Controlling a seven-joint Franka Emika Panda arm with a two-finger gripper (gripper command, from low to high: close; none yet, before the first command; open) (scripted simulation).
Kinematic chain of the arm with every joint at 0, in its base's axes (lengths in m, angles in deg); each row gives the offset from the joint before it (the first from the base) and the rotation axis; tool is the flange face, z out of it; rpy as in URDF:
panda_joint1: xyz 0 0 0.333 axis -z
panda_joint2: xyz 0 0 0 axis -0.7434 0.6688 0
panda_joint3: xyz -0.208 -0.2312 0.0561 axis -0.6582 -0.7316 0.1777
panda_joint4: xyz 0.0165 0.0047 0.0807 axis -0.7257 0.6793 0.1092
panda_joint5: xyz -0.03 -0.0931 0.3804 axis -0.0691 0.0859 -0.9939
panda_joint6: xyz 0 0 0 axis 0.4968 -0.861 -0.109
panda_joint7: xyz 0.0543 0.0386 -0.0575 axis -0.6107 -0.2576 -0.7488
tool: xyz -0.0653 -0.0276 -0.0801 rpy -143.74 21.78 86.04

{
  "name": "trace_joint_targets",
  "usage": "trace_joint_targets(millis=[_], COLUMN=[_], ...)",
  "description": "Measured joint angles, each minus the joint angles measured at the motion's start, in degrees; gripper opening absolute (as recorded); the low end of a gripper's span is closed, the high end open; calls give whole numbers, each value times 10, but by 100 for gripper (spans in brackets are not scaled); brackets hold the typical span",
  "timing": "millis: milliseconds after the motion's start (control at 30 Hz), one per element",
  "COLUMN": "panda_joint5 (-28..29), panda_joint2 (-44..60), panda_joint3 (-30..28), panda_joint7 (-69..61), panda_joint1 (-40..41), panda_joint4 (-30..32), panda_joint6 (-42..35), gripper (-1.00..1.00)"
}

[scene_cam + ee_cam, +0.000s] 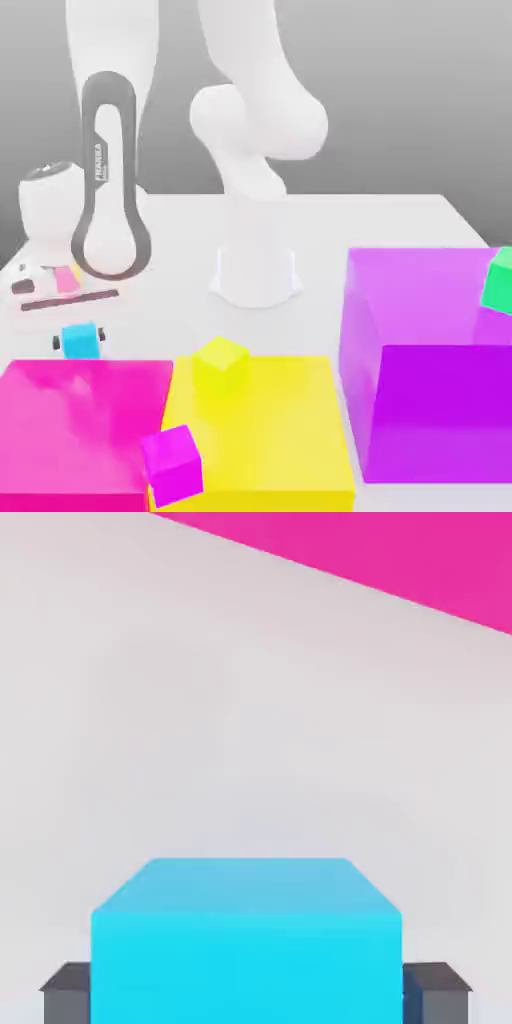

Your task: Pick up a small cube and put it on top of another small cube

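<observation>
The small cyan cube (80, 340) sits low over the white table, just behind the big pink block (85, 430), at the exterior view's left. My gripper (80, 342) comes down on it from above, with a dark finger (57, 343) pressed on each side. In the hand view the cyan cube (245, 942) sits between the two grey fingertips (68, 992), so the gripper (245, 997) is shut on it. I cannot tell whether the cube still touches the table. A small yellow cube (220, 365) rests on the big yellow block (265, 440). A small magenta cube (172, 465) lies at the front.
A big purple block (430, 380) stands at the exterior view's right with a small green cube (497, 282) on its top. The arm's white base (255, 270) rises at the middle back. The pink block's edge (400, 557) shows beyond the cube in the hand view.
</observation>
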Motion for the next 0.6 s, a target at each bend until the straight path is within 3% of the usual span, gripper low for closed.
trace_joint_targets(millis=[67,133,233,367,467,600], panda_joint5=[-8,13,93,246,356,394], panda_joint2=[5,-9,-47,-109,-158,-215], panda_joint3=[11,-20,-100,-192,-203,-149], panda_joint7=[-6,10,71,184,265,362], panda_joint1=[9,-18,-79,-133,-111,-149], panda_joint4=[-1,3,16,35,46,41], panda_joint6=[3,-7,-33,-68,-99,-159], gripper=[-100,-100,-100,-100,-100,-100])
